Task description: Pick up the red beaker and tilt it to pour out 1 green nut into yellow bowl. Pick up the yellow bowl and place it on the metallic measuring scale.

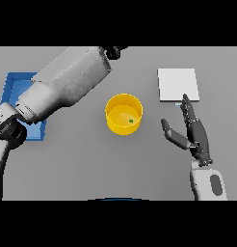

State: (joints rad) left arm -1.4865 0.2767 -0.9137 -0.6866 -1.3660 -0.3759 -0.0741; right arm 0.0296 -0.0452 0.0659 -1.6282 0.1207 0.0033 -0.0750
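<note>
The yellow bowl (pixel 124 114) stands upright near the middle of the grey counter (pixel 91 164), and a small green nut (pixel 131 120) already lies on its floor, so I judge the pour done and the bowl's lift still ahead. The metallic measuring scale (pixel 177 85), a pale square plate, sits at about two o'clock from the bowl, apart from it. The right hand (pixel 195 137) hovers at about four o'clock from the bowl, fingers straight and spread, thumb out toward the bowl, holding nothing; its fingertips reach to the scale's near edge. The left arm crosses the upper left toward twelve o'clock, over a blue tray (pixel 14 91), and its hand is mostly out of sight, so I cannot tell whether it is spread or closed; the red beaker is not visible. The risks: a grasp on only the thin rim could tip the bowl and spill the nut, and a swing toward the scale might knock the plate or land the bowl off-centre.
</note>
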